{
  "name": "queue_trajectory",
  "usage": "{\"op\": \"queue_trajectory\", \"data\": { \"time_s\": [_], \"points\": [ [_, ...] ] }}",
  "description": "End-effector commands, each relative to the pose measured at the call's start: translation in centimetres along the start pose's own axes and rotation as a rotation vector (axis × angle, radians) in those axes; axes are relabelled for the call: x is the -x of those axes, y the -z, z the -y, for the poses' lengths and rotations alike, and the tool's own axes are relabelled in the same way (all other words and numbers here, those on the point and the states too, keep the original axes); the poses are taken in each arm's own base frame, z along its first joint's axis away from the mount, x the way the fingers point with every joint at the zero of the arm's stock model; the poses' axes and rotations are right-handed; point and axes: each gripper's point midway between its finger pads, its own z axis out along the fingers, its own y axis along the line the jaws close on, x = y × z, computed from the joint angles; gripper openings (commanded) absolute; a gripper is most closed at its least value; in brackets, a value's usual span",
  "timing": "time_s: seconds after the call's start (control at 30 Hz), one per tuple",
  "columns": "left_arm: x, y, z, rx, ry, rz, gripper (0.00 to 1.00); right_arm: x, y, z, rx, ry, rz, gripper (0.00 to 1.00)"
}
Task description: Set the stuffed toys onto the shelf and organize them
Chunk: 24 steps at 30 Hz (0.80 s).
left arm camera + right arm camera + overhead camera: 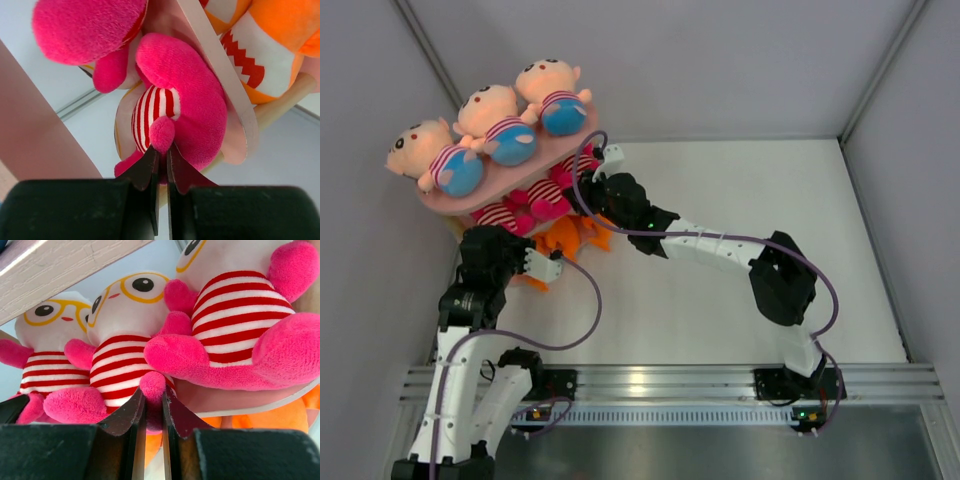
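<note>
3 boy dolls (495,125) are seated on the shelf (448,202) top board; 3 white dolls (125,340) are seated on the tier below. Right gripper (153,401) is clenched on the middle white doll's foot. Left gripper (163,151) is nearly closed at a pink limb; a grasp cannot be told.

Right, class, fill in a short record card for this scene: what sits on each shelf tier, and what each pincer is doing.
Top tier: three boy dolls in a row on the pink shelf
Next tier down: three glasses dolls, striped, side by side
Underneath: orange plush
Left pincer: nearly closed, a pink foot at its tips; grip unclear
Right pincer: closed on the middle doll's foot
</note>
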Motion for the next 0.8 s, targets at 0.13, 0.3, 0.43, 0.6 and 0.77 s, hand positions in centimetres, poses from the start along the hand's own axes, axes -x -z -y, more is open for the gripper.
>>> {"op": "queue_trajectory", "data": {
  "time_s": [0.13, 0.3, 0.43, 0.6, 0.77],
  "points": [
    [-1.0, 0.6, -1.0, 0.033, -0.011, -0.04, 0.19, 5.1, 1.1, -1.7, 0.046, -0.031, 0.108, 0.04],
    [-1.2, 1.2, -0.4, 0.01, -0.019, -0.048, 0.46, 4.7, 0.7, -1.7, 0.051, -0.029, 0.094, 0.18],
    [-1.1, 1.8, 0.0, -0.005, -0.001, -0.042, 0.57, 4.6, 0.6, -1.8, 0.053, -0.032, 0.092, 0.32],
    [-0.5, 3.1, -1.0, 0.048, 0.037, -0.001, 0.63, 5.1, 0.9, -2.1, 0.061, -0.029, 0.097, 0.45],
    [0.0, 4.9, -1.7, 0.104, 0.088, 0.037, 0.69, 5.6, 1.3, -2.1, 0.056, -0.008, 0.1, 0.65]
  ]
}}
